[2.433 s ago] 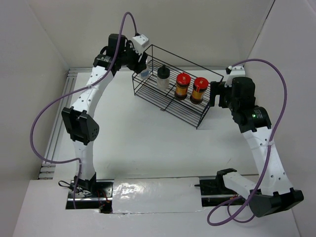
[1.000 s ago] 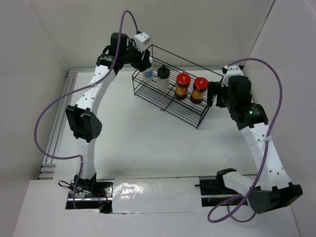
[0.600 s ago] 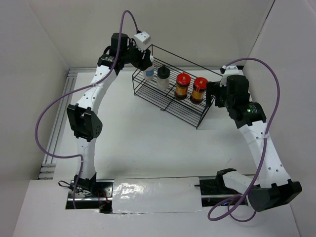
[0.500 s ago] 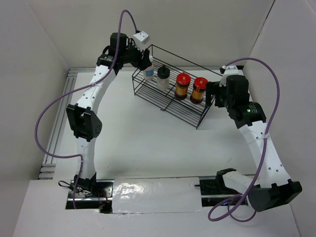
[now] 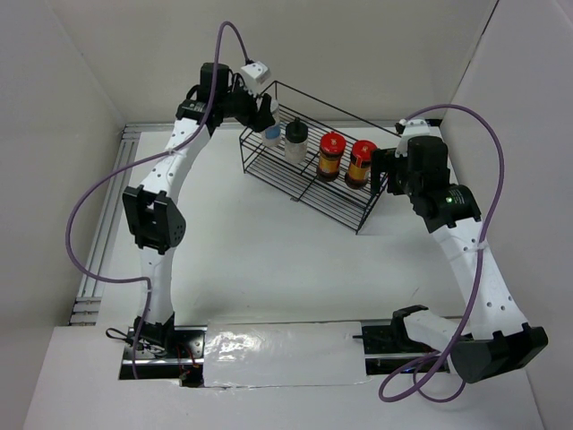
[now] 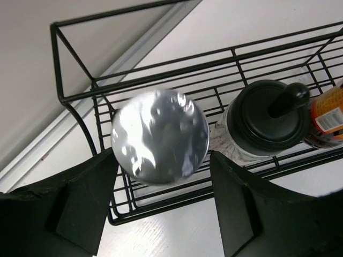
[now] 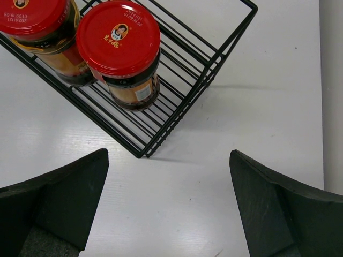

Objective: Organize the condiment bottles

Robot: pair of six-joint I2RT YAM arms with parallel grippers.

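A black wire rack (image 5: pixel 309 175) holds all four jars in a row. The white grey-capped jar (image 5: pixel 272 135) stands at its left end. The pale black-capped jar (image 5: pixel 295 141) and two red-capped jars (image 5: pixel 331 154) (image 5: pixel 362 162) follow to the right. My left gripper (image 5: pixel 265 115) hovers just above and behind the white jar. In the left wrist view its jaws are open, with the grey cap (image 6: pixel 159 136) between the fingertips (image 6: pixel 102 176) but not clamped. My right gripper (image 5: pixel 383 172) is open and empty beside the rack's right end, near a red-capped jar (image 7: pixel 119 40).
The rack's right corner (image 7: pixel 252 9) lies just ahead of my right gripper (image 7: pixel 169 155). White walls enclose the table on the left, back and right. A metal rail (image 5: pixel 103 224) runs along the left edge.
My left gripper carried the white jar into the rack's left end, set it down and opened. My right gripper shifted slightly left toward the rack.
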